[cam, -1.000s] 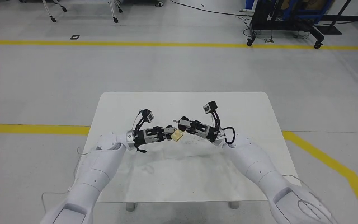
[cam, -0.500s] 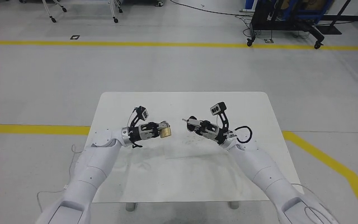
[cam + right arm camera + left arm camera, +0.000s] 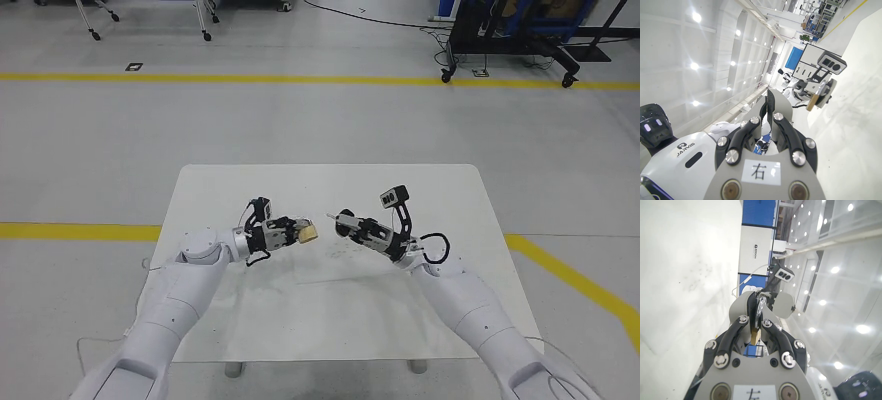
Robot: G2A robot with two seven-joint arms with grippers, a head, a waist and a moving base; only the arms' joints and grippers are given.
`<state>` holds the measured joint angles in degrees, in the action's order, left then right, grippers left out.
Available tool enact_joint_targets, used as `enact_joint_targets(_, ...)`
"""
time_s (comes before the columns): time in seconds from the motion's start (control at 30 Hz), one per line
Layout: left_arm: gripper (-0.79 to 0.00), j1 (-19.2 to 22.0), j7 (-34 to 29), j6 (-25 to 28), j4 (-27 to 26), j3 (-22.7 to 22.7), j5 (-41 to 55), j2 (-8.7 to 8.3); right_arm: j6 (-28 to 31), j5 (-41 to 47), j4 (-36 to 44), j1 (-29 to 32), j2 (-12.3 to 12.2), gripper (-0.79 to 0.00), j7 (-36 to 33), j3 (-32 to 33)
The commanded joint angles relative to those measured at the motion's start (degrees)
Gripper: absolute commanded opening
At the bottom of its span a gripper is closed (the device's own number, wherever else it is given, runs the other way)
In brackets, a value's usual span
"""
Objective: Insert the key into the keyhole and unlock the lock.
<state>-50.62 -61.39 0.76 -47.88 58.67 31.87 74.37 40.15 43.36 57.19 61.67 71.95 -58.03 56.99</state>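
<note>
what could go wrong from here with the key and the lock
The key in the right gripper and the lock in the left gripper are apart, both in the air over the table. If the tip arrives off line, it may hit the lock's face and not go in. A push could also twist either one in its grip or drop it.

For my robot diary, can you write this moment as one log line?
left tool: shut on padlock | right tool: shut on key | key apart from padlock
</note>
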Motion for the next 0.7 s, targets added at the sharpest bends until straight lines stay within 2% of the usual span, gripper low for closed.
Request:
enact_joint_targets(0.0,-0.785,1.8,-0.3,-5.8,0.7,-1.5,1.6,0.76,-2.3,-2.1,2.7,2.5,-0.9,-0.785,1.6,2.0)
enact_joint_targets(0.1,-0.785,4.6,-1.6,-8.0,2.5,-3.2,4.0,2.04,-5.6,-5.5,8.0,7.1,-2.3,-0.785,4.7,5.3)
enact_joint_targets(0.2,-0.785,6.8,-4.7,-5.6,4.5,-4.2,7.8,3.36,-6.9,-6.3,11.0,9.4,-2.9,-0.785,5.5,7.0)
enact_joint_targets(0.63,-0.785,6.8,-4.7,-5.6,4.5,-4.2,7.8,3.36,-6.9,-6.3,11.0,9.4,-2.9,-0.785,5.5,7.0)
enact_joint_targets(0.67,-0.785,6.6,-2.8,-5.6,3.4,-4.3,7.4,3.44,-6.9,-6.3,11.0,9.4,-2.9,-0.785,5.5,7.0)
